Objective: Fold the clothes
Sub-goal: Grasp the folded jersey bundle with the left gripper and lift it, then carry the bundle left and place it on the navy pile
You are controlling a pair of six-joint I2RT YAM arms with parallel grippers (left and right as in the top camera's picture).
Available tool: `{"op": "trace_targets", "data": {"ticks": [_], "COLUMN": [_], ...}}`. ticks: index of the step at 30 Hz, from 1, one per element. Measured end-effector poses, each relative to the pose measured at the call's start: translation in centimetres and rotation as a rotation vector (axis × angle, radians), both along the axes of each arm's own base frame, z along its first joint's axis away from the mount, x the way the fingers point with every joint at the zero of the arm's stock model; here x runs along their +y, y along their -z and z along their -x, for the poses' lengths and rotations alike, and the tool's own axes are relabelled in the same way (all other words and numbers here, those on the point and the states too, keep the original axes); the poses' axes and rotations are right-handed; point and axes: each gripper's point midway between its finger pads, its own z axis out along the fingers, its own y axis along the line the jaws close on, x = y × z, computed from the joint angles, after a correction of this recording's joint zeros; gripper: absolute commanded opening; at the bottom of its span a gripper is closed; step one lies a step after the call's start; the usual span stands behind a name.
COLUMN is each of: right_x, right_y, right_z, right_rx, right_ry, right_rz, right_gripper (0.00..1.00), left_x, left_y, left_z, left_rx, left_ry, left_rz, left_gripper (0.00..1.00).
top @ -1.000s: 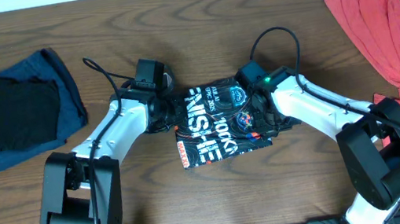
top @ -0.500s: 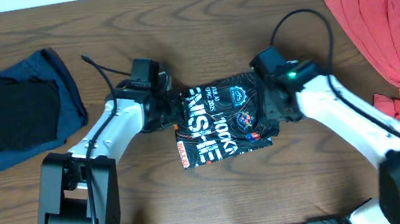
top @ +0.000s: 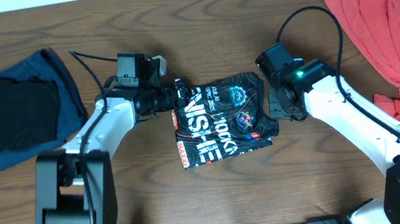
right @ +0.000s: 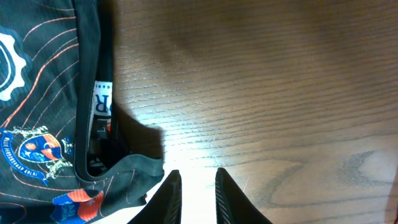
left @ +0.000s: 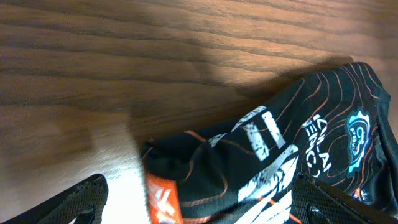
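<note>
At the far left of the overhead view we see a folded blue piece [top: 60, 77] on the wooden table [top: 170, 21], and a plain black piece [top: 10, 115] lies flat on top of it.

Moving right, the left gripper [top: 180, 99] sits at the upper left edge of the black jersey [top: 221, 121]. In the left wrist view its fingers [left: 87, 199] show only in the two bottom corners of the frame, spread wide. The jersey's crumpled edge lies below and between them, and we see no cloth pinched.

The jersey lies in the middle of the table as a compact, roughly square bundle, with its white lettering and badges facing up.

Just right of the jersey, the right gripper [top: 285, 109] is by the bundle's right edge. In the right wrist view its fingertips [right: 169, 193] stand close together, with a narrow strip of bare wood between them. They hold nothing. The jersey's hem is just to their left and appears clear of them.

At the far right, a coral-red garment [top: 393, 19] sprawls unfolded from the top right corner down the right edge, well apart from the jersey.
</note>
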Motion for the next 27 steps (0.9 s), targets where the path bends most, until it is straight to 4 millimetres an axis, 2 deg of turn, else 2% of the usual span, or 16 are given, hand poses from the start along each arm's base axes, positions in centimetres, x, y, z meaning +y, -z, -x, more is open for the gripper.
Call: {"op": "trace_targets", "data": {"ticks": [4,7,9,11,13,16,20,21,25,27], "right_x": [0.0,0.0,0.1,0.1,0.1,0.1,0.1,0.1,0.1,0.1], "right_y": [0.0,0.0,0.0,0.0,0.0,0.0,0.0,0.0,0.0,0.0], "right_z": [0.0,0.0,0.0,0.0,0.0,0.0,0.0,0.0,0.0,0.0], "right_rx": [0.001,0.001,0.001,0.001,0.000,0.000,0.001,0.001,0.001,0.001], "right_ry": [0.000,-0.001,0.000,0.000,0.000,-0.001,-0.001,-0.001,-0.001,-0.001], "right_rz": [-0.001,-0.003,-0.003,-0.003,-0.004,-0.003,-0.004,-0.004,-0.005,-0.006], "right_gripper": [0.18,0.18,0.19,0.19,0.19,0.19,0.19,0.19,0.20,0.20], "left_x": [-0.8,-1.3,-2.0,-2.8,-3.8,-5.2,-6.5,-6.6,-6.3,-6.0], "left_y": [1.6,1.6,1.7,1.8,1.9,2.3,2.7,2.8,3.4,3.5], "left_z": [0.4,0.2,0.3,0.4,0.8,1.7,2.7,2.9,2.9,2.8], "left_rx": [0.041,0.037,0.038,0.039,0.047,0.062,0.082,0.088,0.096,0.097], "left_ry": [0.030,0.048,0.069,0.092,0.119,0.159,0.197,0.198,0.188,0.185], "left_rz": [0.029,0.045,0.060,0.070,0.078,0.081,0.084,0.080,0.061,0.060], "left_gripper": [0.96,0.95,0.90,0.82,0.69,0.61,0.37,0.33,0.09,0.06]}}
